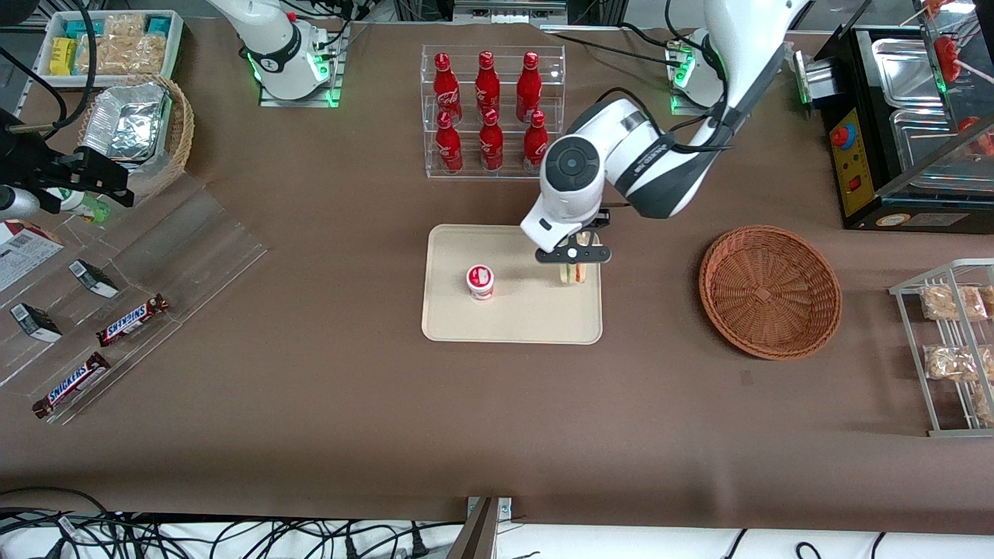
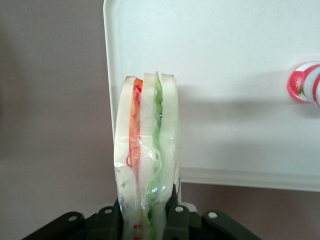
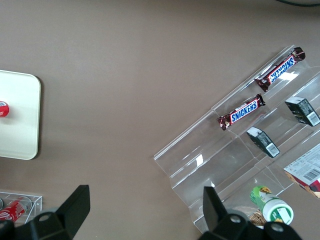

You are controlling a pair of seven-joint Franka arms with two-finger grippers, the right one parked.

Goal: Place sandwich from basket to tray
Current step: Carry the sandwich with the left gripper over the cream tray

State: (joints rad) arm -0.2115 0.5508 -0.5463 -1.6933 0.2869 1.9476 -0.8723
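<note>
Gripper [image 1: 575,269] clamped on sandwich [image 2: 146,160], over tray [image 1: 512,326] edge nearest basket [image 1: 770,291]. Basket emptied. Left: lowering, release.

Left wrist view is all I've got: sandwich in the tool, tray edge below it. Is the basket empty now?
Observer: Yes. Front view shows the basket with nothing in it, beside the tray, toward the working arm's end.
Operator: Where is the tool over the tray?
Observer: The tool holds the sandwich at the tray's edge nearest the basket.
Operator: That red and white thing, what is it?
Observer: A small cup with a red and white lid, standing on the tray, apart from the sandwich.
</note>
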